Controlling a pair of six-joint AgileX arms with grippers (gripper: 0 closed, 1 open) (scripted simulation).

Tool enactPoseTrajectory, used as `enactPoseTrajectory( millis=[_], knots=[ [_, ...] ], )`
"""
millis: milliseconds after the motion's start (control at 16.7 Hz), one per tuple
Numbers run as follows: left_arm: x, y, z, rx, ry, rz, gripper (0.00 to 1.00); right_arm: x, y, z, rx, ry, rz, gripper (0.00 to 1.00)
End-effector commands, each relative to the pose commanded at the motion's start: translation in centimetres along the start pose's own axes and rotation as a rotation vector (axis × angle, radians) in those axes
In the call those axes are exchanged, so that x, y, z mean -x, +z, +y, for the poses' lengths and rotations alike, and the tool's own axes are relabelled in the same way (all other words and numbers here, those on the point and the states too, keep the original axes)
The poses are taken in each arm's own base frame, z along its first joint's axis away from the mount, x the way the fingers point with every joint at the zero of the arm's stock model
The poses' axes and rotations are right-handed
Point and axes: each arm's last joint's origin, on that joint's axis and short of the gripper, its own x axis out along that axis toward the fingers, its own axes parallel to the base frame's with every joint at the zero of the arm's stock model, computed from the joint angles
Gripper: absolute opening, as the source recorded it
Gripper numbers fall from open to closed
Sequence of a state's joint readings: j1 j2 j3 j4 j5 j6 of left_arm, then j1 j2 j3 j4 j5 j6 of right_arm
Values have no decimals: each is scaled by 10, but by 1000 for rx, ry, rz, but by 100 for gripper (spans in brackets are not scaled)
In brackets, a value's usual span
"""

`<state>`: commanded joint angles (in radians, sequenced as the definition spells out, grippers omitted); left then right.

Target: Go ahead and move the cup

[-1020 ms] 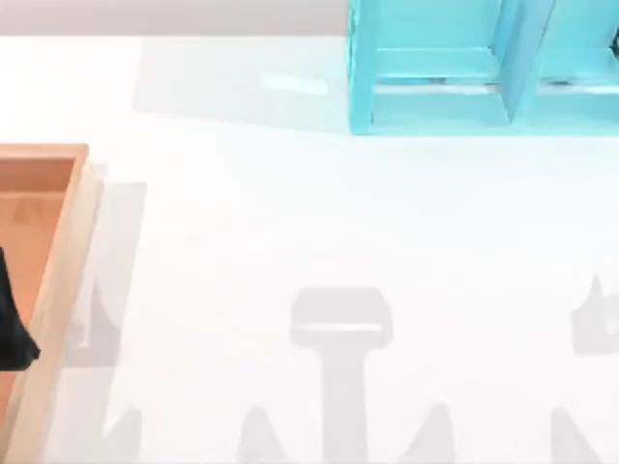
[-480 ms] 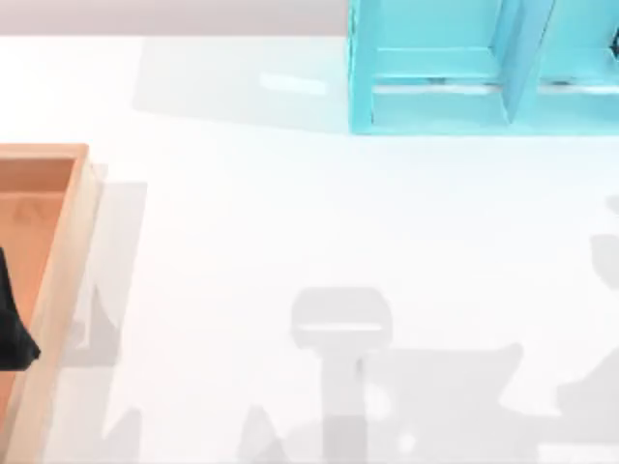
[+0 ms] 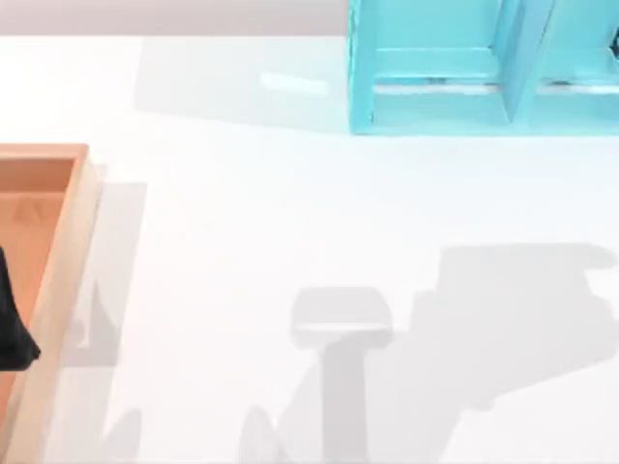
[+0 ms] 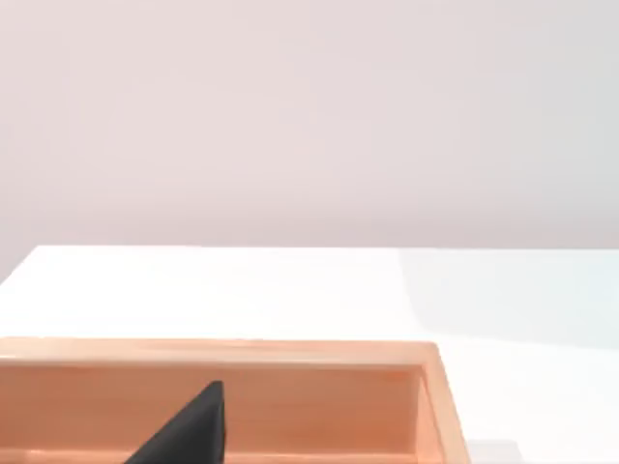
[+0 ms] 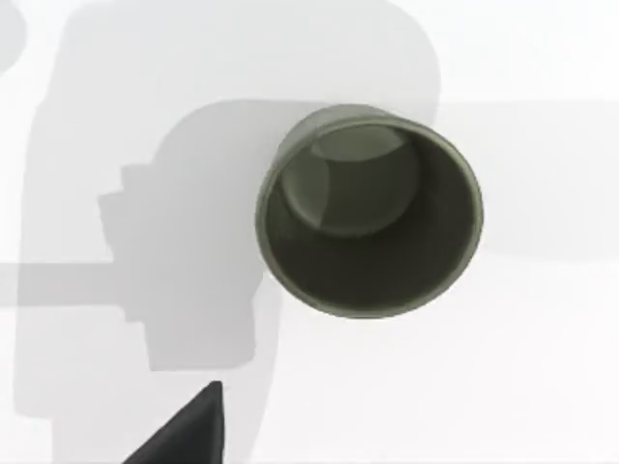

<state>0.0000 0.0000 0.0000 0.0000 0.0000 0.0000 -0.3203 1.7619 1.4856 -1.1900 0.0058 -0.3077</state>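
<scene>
Olive cup (image 5: 369, 211) upright on white table (image 3: 290, 213), right gripper fingertip (image 5: 189, 430) cut off

The left pincer (image 3: 12, 324) shows in the top view as a dark tip at the table's left edge, over the inside of the wooden tray (image 3: 60, 280), and the left wrist view has one dark finger (image 4: 189, 433) above the tray's floor. In the right wrist view, one dark finger (image 5: 184, 431) of the right pincer points down above the table, apart from the cup (image 5: 368, 210).
</scene>
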Motion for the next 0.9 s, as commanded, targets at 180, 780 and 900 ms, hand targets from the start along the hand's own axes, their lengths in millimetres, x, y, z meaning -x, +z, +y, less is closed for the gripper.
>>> enactPoseTrajectory(
  millis=[180, 780, 900],
  knots=[
    [0, 0, 0, 0, 0, 0, 100, -12, 17, -14, -1, 30, 79, 100],
    [0, 0, 0, 0, 0, 0, 100, -37, 20, -16, -2, 41, 104, 100],
    [0, 0, 0, 0, 0, 0, 100, -61, 20, -16, -2, 38, 96, 100]
  ],
)
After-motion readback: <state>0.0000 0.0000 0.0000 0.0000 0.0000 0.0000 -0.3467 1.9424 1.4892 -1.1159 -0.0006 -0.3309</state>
